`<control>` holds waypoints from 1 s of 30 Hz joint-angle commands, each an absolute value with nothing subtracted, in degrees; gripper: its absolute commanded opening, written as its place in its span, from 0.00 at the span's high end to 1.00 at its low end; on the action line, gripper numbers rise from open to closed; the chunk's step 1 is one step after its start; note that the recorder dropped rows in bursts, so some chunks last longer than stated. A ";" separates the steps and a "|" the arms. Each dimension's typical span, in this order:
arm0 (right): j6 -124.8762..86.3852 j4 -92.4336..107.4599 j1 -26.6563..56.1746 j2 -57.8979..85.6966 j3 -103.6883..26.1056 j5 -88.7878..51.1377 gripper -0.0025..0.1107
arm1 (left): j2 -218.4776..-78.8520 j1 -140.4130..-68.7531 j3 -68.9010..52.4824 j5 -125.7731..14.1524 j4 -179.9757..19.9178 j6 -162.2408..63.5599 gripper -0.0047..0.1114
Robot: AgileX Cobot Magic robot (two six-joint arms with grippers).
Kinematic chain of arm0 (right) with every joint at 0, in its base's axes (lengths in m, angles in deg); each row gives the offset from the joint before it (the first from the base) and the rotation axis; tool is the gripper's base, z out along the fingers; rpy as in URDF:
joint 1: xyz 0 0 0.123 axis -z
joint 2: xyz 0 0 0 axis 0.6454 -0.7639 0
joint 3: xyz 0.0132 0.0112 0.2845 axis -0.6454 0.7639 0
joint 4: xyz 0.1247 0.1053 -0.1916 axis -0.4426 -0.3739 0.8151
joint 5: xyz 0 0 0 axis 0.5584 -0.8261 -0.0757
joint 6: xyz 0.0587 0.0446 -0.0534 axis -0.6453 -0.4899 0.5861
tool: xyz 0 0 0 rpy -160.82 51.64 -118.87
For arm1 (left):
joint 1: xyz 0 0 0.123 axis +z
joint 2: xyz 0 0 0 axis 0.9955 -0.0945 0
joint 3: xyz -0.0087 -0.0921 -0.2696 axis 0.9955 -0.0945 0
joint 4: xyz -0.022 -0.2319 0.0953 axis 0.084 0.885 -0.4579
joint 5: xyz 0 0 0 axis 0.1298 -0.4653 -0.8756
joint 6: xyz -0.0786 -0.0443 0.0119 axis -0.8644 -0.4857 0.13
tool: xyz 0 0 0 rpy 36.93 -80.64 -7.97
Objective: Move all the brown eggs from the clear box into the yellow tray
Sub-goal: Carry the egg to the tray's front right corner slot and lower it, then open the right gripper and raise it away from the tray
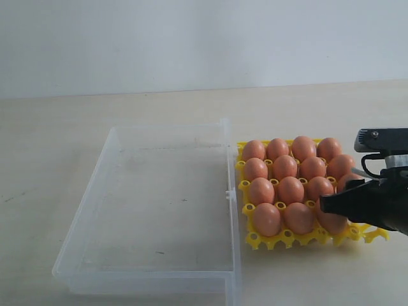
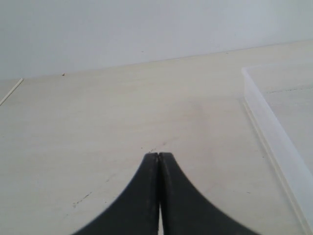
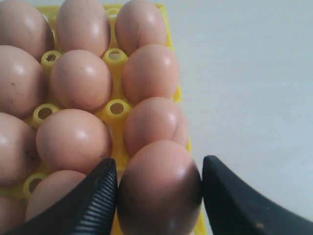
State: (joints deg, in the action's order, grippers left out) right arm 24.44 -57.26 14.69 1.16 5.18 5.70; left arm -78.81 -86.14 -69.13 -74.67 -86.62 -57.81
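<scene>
The yellow tray (image 1: 287,240) sits right of the clear box (image 1: 146,280) and is packed with several brown eggs (image 1: 290,189). No egg shows in the box. My right gripper (image 1: 338,204) reaches in from the right over the tray's front right corner. In the right wrist view the right gripper (image 3: 160,164) has both fingers against one brown egg (image 3: 159,191), which is held up over the edge of the tray (image 3: 116,106). My left gripper (image 2: 159,154) is shut with nothing in it, over bare table beside the box's wall (image 2: 274,132). The exterior view does not show it.
A pale wooden table (image 1: 95,115) carries everything, with a plain white wall behind. The box's side latch (image 1: 227,193) faces the tray, and only a narrow gap separates the two.
</scene>
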 commanded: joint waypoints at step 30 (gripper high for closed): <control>24.96 -60.19 14.99 8.50 4.51 4.55 0.46 | -78.85 -86.22 -68.90 -73.90 -86.71 -58.06 0.96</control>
